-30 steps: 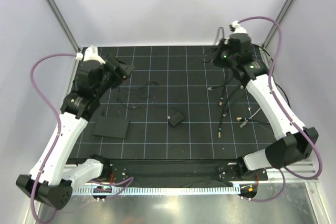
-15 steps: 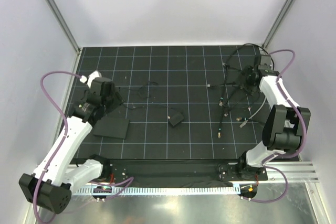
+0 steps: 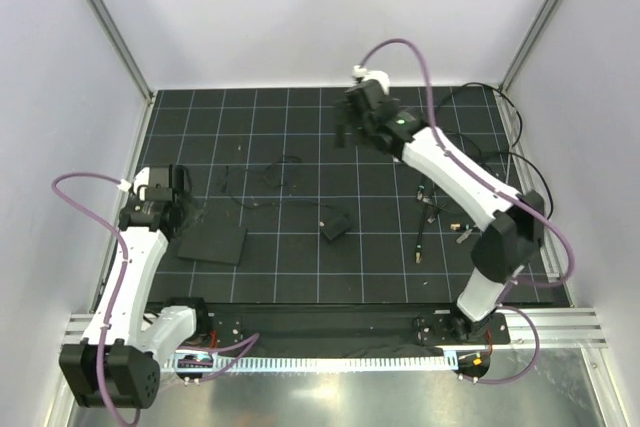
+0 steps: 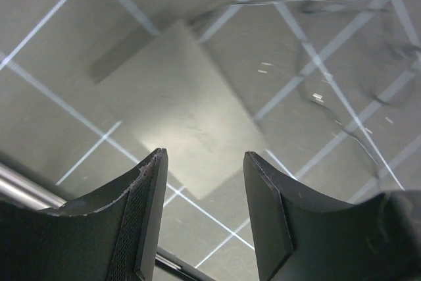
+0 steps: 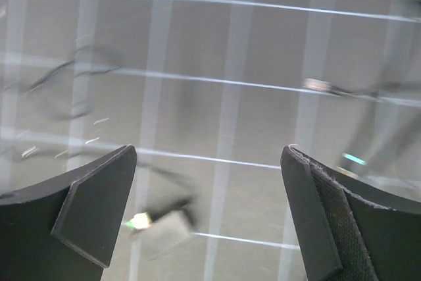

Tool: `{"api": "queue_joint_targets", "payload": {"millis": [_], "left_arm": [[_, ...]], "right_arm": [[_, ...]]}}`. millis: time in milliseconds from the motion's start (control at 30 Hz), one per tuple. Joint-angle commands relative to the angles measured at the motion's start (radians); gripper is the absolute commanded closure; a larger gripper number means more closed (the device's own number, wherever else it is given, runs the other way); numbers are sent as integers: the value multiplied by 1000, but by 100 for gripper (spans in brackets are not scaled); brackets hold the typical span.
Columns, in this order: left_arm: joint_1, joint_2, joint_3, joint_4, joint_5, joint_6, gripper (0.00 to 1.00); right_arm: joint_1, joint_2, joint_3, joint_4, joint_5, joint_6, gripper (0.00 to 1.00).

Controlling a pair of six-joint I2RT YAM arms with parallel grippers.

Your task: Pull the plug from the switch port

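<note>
Hovering above the flat black box (image 4: 184,110) at the bench's (image 3: 300,267) left, the left gripper (image 4: 204,154) stands open, empty; the right gripper (image 5: 209,153) spreads wide.

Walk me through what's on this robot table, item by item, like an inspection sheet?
Surface: black gridded mat.
Job's things: flat black box at near left; thin wire meets its far corner; plugged or not, unclear.
Clutter: small black block mid-mat.
Grippers: left gripper open above the box; right gripper open, empty, above the mat.
Cables: loose cable bundle at right.
Surroundings: white walls, metal posts.
</note>
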Motion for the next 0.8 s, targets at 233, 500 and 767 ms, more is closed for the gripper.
{"api": "queue_joint_targets", "payload": {"millis": [233,500,767], "left_arm": [[133,101,-47,0,4,-84,52],[193,132,-55,-1,-82,-103,53],[250,170,-73,16,-85,-83,57]], "right_arm": [[252,393,266,406,-639,182,7],[325,761,567,553,-810,354,18],[342,964,722,682,-941,503,42]]}}
